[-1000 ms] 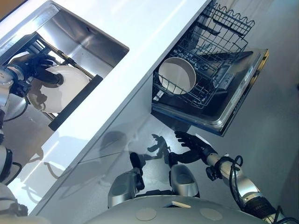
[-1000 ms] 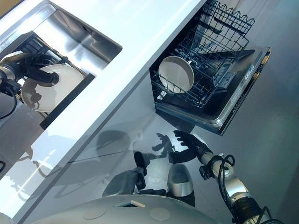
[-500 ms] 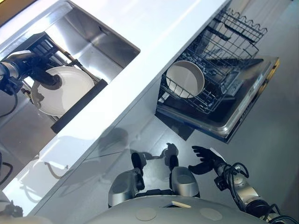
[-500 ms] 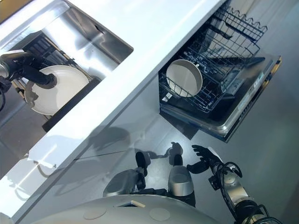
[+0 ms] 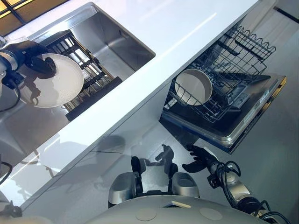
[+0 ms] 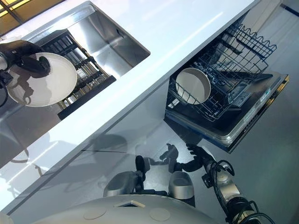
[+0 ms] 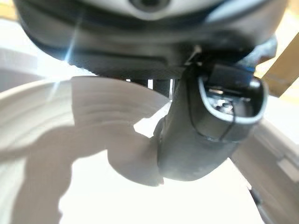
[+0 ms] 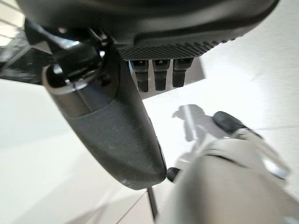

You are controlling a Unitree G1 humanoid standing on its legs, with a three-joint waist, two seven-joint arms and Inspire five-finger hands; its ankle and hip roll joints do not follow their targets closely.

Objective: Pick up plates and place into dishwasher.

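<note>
My left hand [image 5: 33, 57] is shut on the rim of a white plate [image 5: 55, 81], held above the steel sink [image 5: 126, 39] and its dark dish rack [image 5: 91, 77]. In the left wrist view the thumb [image 7: 205, 135] presses on the plate [image 7: 93, 186]. The dishwasher [image 5: 243, 116] stands open below the counter with its wire rack [image 5: 224, 74] pulled out; a white bowl-like dish [image 5: 192, 87] stands on edge in it. My right hand [image 5: 198, 158] hangs low in front of the dishwasher door, fingers relaxed and holding nothing; its thumb [image 8: 112, 130] shows in the right wrist view.
A white countertop [image 5: 154, 60] runs diagonally between the sink and the dishwasher. The open dishwasher door [image 5: 261, 112] juts out over the grey floor [image 5: 275, 158]. The counter front [image 5: 107, 149] is a smooth grey panel.
My left hand has lifted the plate up out of the dish rack and toward the left. The right hand stays low with little change. The camera has shifted, moving the whole scene.
</note>
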